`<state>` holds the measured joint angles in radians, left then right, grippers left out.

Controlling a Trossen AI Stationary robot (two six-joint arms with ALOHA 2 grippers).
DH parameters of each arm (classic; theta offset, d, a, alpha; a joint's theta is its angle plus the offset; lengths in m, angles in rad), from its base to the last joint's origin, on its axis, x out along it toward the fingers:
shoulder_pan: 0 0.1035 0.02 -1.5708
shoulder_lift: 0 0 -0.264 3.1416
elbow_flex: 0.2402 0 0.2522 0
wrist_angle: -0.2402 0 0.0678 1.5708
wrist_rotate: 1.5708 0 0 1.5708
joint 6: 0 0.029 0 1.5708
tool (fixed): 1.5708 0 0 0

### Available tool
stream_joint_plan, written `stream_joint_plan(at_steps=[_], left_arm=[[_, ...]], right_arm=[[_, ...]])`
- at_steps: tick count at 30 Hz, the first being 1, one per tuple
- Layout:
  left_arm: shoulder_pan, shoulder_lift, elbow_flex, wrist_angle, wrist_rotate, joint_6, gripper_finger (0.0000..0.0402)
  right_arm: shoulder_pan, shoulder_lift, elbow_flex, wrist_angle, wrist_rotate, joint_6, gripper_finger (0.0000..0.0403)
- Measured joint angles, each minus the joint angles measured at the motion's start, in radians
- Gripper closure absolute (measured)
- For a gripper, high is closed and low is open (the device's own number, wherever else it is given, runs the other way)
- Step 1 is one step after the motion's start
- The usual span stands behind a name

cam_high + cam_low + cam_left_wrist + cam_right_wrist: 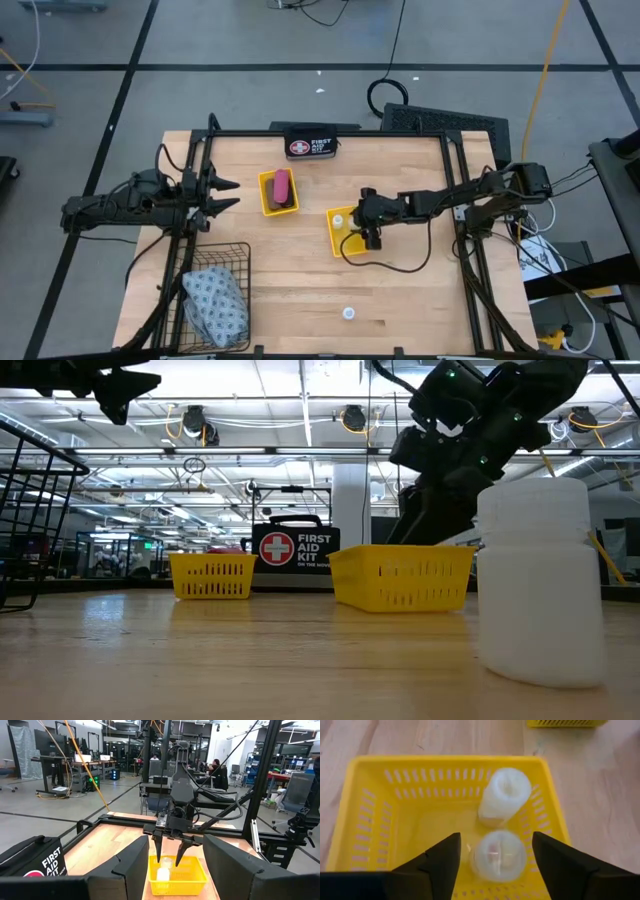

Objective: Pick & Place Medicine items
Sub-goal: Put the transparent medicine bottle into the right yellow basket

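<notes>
Yellow plastic is where your work sits: from above, the right end effector (373, 237) hangs over the slotted yellow rectangular tray (338, 238) at mid-counter, while a second yellow tray (267, 194) beside the black First Aid case (311, 147) holds the pink flat bar (282, 185). One tiny white round container (348, 313) stands alone near the front edge of the wooden counter (300, 270), and the grey-blue patterned soft pouch (216, 303) lies in the black wire basket (236, 262). The left end effector (222, 194) waits at the left side, fingers partly apart and empty.

At counter level, that lone white container (541, 580) looms close, well apart from both trays.

Your left wrist camera shows the right fingers pointing down, spread, a white container (163, 873) below them.

Your right wrist camera shows two white containers (504, 795) (497, 855) resting in the tray, the fingers parted and touching neither. You appear to be at the release; next you would lift clear and go for the lone container.
</notes>
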<state>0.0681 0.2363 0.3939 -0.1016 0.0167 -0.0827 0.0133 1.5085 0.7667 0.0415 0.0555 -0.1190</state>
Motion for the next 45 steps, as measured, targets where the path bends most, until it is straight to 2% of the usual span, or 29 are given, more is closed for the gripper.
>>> stream_joint_plan(at_steps=[4, 9, 15, 20, 29, 36, 45], left_arm=[[0.000, 0.000, 0.000, 0.000, 0.000, 0.000, 0.0204], [0.000, 0.000, 0.000, 0.000, 0.000, 0.000, 0.0204], [0.000, 0.000, 0.000, 0.000, 0.000, 0.000, 0.0204], [0.000, 0.000, 0.000, 0.000, 0.000, 0.000, 0.0204], [0.000, 0.000, 0.000, 0.000, 0.000, 0.000, 0.0204], [0.000, 0.000, 0.000, 0.000, 0.000, 0.000, 0.0204], [0.000, 0.000, 0.000, 0.000, 0.000, 0.000, 0.0204]], right_arm=[[0.027, -0.041, 0.000, 0.006, 0.000, 0.032, 0.0153], [0.113, -0.117, 0.000, 0.043, 0.004, 0.059, 0.0155], [0.315, -0.141, 0.066, 0.119, 0.080, 0.076, 0.0159], [0.461, -0.052, 0.244, 0.022, 0.153, 0.073, 0.0154], [0.592, 0.264, 0.581, -0.432, 0.124, 0.090, 0.0136], [0.590, 0.377, 0.624, -0.446, 0.045, 0.105, 0.0120], [0.584, 0.393, 0.625, -0.412, 0.019, 0.115, 0.0145]])
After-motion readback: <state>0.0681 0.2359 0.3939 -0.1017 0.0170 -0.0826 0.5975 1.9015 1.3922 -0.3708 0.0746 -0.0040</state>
